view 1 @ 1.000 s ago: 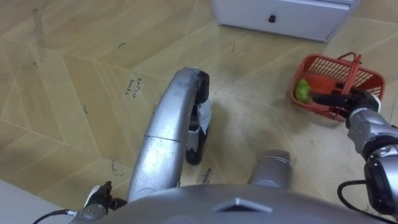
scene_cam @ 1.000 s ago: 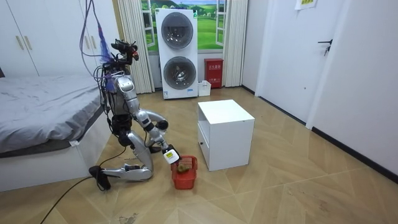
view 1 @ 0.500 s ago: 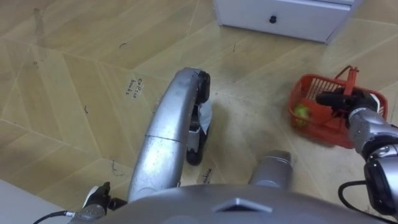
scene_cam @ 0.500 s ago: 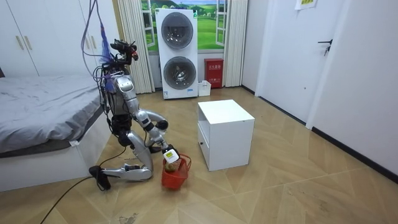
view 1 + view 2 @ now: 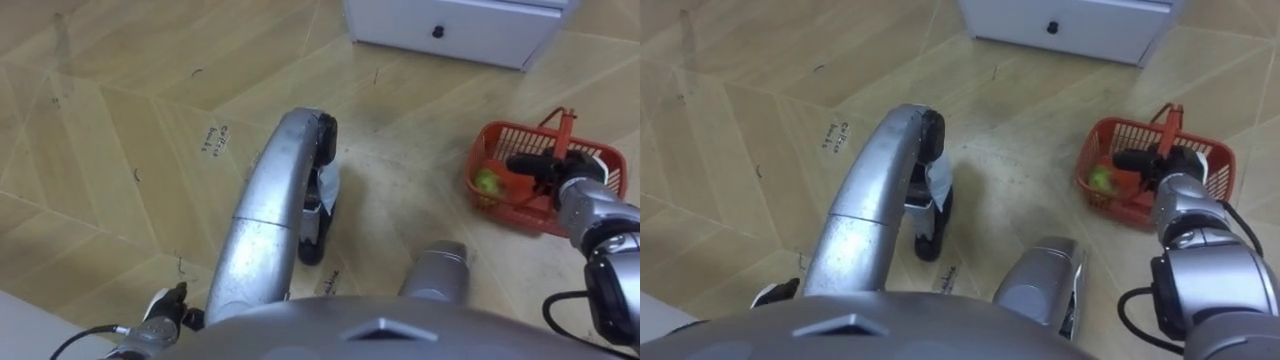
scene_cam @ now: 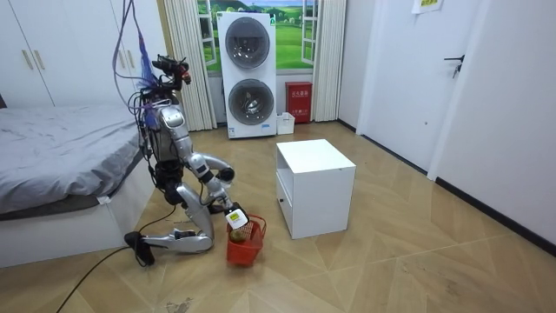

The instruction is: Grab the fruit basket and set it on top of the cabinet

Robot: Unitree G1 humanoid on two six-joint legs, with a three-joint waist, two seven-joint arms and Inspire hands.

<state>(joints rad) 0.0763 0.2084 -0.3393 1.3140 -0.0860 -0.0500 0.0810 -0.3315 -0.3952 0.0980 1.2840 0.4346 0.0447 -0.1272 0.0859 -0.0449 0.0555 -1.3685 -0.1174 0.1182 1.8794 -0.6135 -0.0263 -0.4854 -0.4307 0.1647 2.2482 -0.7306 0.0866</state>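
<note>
White drawer cabinet, grey bed — stacked washers at the back

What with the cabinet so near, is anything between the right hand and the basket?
Nothing visible does. The right hand is on the basket, by its handle; the cabinet stands apart, beyond it.
</note>
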